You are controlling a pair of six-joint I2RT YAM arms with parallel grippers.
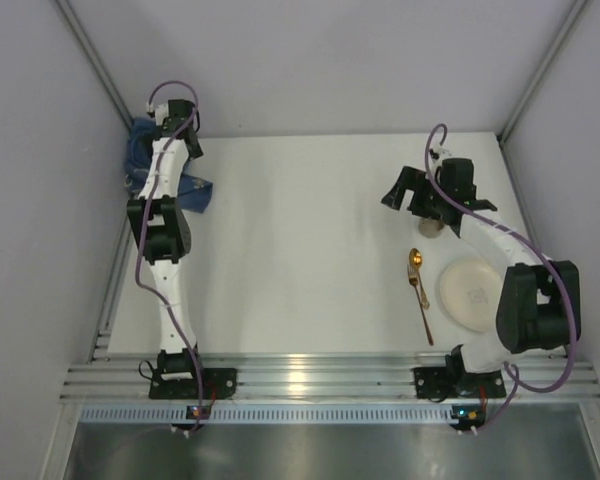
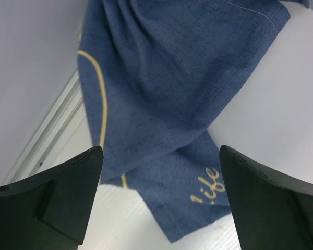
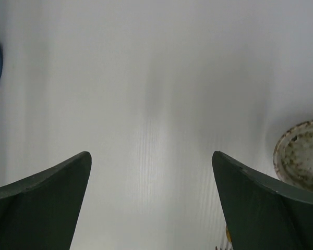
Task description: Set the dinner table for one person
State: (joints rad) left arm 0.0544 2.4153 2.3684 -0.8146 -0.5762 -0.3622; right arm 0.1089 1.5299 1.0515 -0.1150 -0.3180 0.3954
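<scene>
The dinner table [image 1: 300, 230] lies in front of both arms, its ribbed rail along the near edge. The left gripper [image 2: 160, 156] hangs with its jaws spread wide over a bunched blue cloth [image 2: 177, 94] at the far left corner. A pinch there would likely catch a single fold, so the cloth could drag out crumpled or slide off the left edge. The right gripper [image 3: 151, 156], also spread and holding nothing, hovers by the right edge just beside a small round cup [image 3: 302, 156]. A careless descent or sideways sweep could tip that cup. Nearer the right near corner, the thin spoon [image 1: 418, 290] lies flat just beside the plate [image 1: 470, 295] and may skid under closing fingers
</scene>
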